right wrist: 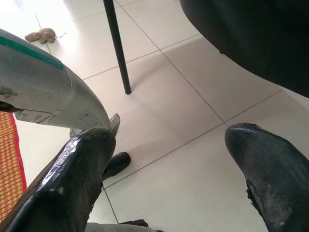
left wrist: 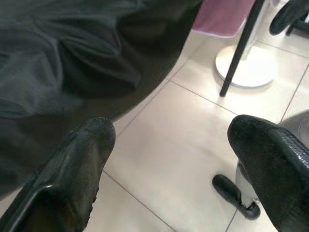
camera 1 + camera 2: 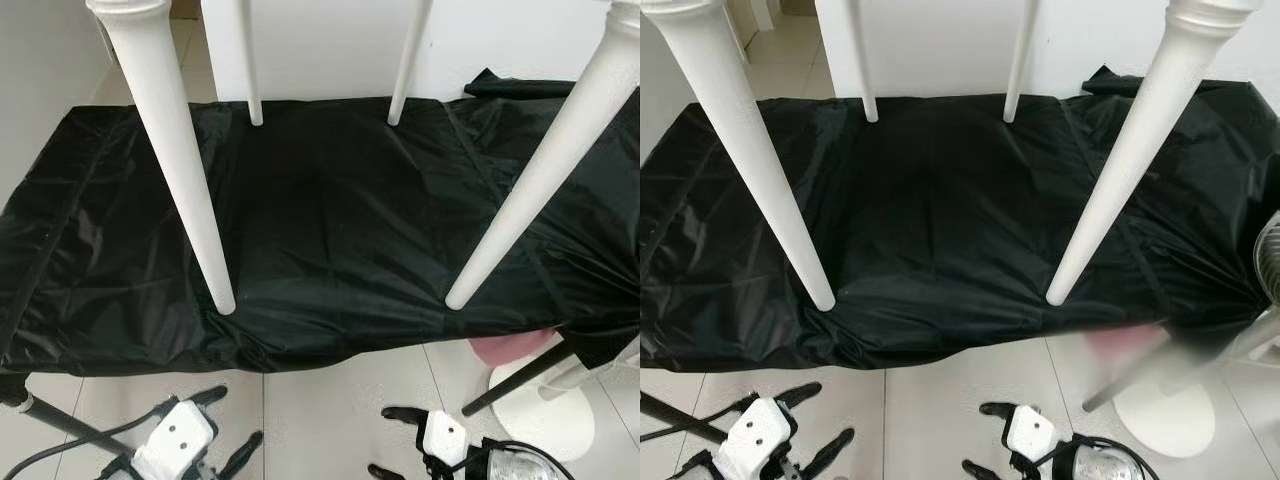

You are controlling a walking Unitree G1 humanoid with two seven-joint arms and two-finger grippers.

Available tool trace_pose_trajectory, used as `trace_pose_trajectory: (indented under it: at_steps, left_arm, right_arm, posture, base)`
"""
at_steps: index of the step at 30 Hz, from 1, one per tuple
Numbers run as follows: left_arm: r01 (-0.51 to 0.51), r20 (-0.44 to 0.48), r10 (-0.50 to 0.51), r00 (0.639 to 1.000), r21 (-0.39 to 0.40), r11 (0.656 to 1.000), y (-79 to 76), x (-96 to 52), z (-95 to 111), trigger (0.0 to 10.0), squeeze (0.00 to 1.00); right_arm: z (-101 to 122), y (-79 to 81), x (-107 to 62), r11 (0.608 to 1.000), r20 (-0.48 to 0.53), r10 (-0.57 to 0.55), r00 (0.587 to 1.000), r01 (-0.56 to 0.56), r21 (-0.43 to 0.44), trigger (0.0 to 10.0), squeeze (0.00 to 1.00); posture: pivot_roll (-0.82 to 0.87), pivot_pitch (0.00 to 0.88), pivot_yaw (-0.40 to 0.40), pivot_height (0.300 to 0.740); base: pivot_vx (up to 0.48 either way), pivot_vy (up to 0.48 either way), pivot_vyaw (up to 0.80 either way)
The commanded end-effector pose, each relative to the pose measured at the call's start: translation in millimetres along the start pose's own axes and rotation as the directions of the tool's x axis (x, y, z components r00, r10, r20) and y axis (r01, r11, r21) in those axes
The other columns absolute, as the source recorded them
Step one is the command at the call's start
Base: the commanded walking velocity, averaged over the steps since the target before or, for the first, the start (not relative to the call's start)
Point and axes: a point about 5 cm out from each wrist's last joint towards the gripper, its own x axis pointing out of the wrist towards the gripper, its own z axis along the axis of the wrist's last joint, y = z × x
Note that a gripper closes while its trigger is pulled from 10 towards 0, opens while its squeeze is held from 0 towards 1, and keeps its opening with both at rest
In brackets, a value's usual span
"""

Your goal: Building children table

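Both grippers hang low over pale floor tiles, nearer than the black sheet's front edge.

Left gripper (image 3: pixel 215 440) is spread wide and holding nothing; right gripper (image 3: pixel 395 442) likewise gapes wide and holds nothing. Beyond them lies the crumpled black plastic sheet (image 3: pixel 330 220), and on it stand four tapered white table legs: a near-left leg (image 3: pixel 180 160), two thin far legs (image 3: pixel 250 70) (image 3: pixel 405 70), and a near-right leg (image 3: pixel 545 170), all slanting up toward a tabletop above the frame. Right of the sheet's front corner stands a white round fan base (image 3: pixel 545 410) with a white pole (image 3: pixel 520 378). Judging by this, the legs seem fitted; a good next move would be gripping each near leg close to its top, checking it for tightness without dragging the sheet.
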Motion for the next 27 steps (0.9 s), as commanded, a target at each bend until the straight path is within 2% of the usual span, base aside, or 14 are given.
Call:
trace_pose_trajectory:
  at_steps: [1,3,5,7,10,11,14,18,19,21,22,25,26,27]
  left_arm:
    - [0.144,-0.058,-0.145,0.988,-0.023,0.989,-11.7,-3.3,-16,10.0,0.0]
    - [0.099,-0.115,-0.108,0.987,-0.084,0.992,-8.6,-1.6,-37,10.0,0.0]
    - [0.09,-0.126,-0.101,0.987,-0.092,0.992,-8.2,-0.9,-41,10.0,0.0]
    - [0.001,-0.241,-0.038,0.97,-0.153,0.988,-8.8,-1.9,-73,10.0,0.0]
    - [0.001,-0.241,-0.038,0.97,-0.153,0.988,-8.8,-1.9,-73,10.0,0.0]
    - [-0.068,-0.301,0.004,0.954,-0.205,0.976,-10.6,-2.1,-90,10.0,0.0]
    - [-0.078,-0.304,0.01,0.953,-0.212,0.974,-10.6,-1.8,-91,10.0,0.0]
    - [-0.13,-0.323,0.05,0.945,-0.231,0.964,-8.0,1.5,-96,10.0,0.0]
    - [-0.178,-0.334,0.087,0.938,-0.254,0.951,-4.4,4.8,-100,10.0,0.0]
    - [-0.178,-0.334,0.087,0.938,-0.254,0.951,-4.4,4.8,-100,10.0,0.0]
    - [-0.273,-0.363,0.157,0.918,-0.293,0.917,1.9,10.0,-105,10.0,0.0]
    - [-0.273,-0.363,0.157,0.918,-0.293,0.917,1.9,10.0,-105,10.0,0.0]
    - [-0.38,-0.433,0.224,0.873,-0.316,0.869,5.6,14.7,-115,10.0,0.0]
    - [-0.38,-0.433,0.224,0.873,-0.316,0.869,5.6,14.7,-115,10.0,0.0]
  right_arm:
    - [-13,3.7,-0.6,0.999,-0.054,-0.005,0.999,0.007,0.037,10.0,0.0]
    - [-26,4.2,1.8,0.996,-0.102,-0.038,0.994,0.046,0.072,10.0,0.0]
    - [-28,4.4,2.6,0.995,-0.109,-0.044,0.993,0.053,0.08,10.0,0.0]
    - [-49,-1.4,8.1,0.956,-0.241,-0.187,0.952,0.233,0.18,10.0,0.0]
    - [-49,-1.4,8.1,0.956,-0.241,-0.187,0.952,0.233,0.18,10.0,0.0]
    - [-62,-1.7,8.5,0.917,-0.334,-0.249,0.909,0.332,0.22,10.0,0.0]
    - [-63,-1.5,8.1,0.914,-0.343,-0.253,0.904,0.34,0.223,10.0,0.0]
    - [-68,-0.5,8.4,0.891,-0.384,-0.268,0.884,0.379,0.249,10.0,0.0]
    - [-73,0.5,9.0,0.861,-0.424,-0.286,0.86,0.424,0.279,10.0,0.0]
    - [-73,0.5,9.0,0.861,-0.424,-0.286,0.86,0.424,0.279,10.0,0.0]
    - [-78,2.4,11.6,0.811,-0.466,-0.317,0.826,0.491,0.319,10.0,0.0]
    - [-78,2.4,11.6,0.811,-0.466,-0.317,0.826,0.491,0.319,10.0,0.0]
    - [-83,4.9,12.9,0.744,-0.523,-0.357,0.774,0.574,0.341,10.0,0.0]
    - [-83,4.9,12.9,0.744,-0.523,-0.357,0.774,0.574,0.341,10.0,0.0]
  posture:
    - [0.02,0.063,0.016,0.74]
    - [0.02,0.061,0.016,0.74]
    - [0.02,0.061,0.016,0.74]
    - [0.01,0.049,0.013,0.74]
    - [0.01,0.049,0.013,0.74]
    - [0.0,0.055,0.015,0.74]
    - [0.0,0.055,0.015,0.74]
    - [0.01,0.062,0.017,0.74]
    - [0.01,0.074,0.021,0.74]
    - [0.01,0.074,0.021,0.74]
    - [0.02,0.084,0.029,0.74]
    - [0.02,0.084,0.029,0.74]
    - [0.02,0.095,0.028,0.74]
    - [0.02,0.095,0.028,0.74]
  base:
    - [0.0,0.0,0.0]
    - [0.0,0.0,0.0]
    - [0.0,0.0,0.0]
    - [0.0,0.0,0.0]
    - [0.0,0.0,0.0]
    - [0.0,0.0,0.0]
    - [0.0,0.0,0.0]
    - [0.0,0.0,0.0]
    - [0.0,0.0,0.0]
    - [0.0,0.0,0.0]
    - [0.0,0.0,0.0]
    - [0.0,0.0,0.0]
    - [0.0,0.0,0.0]
    - [0.0,0.0,0.0]
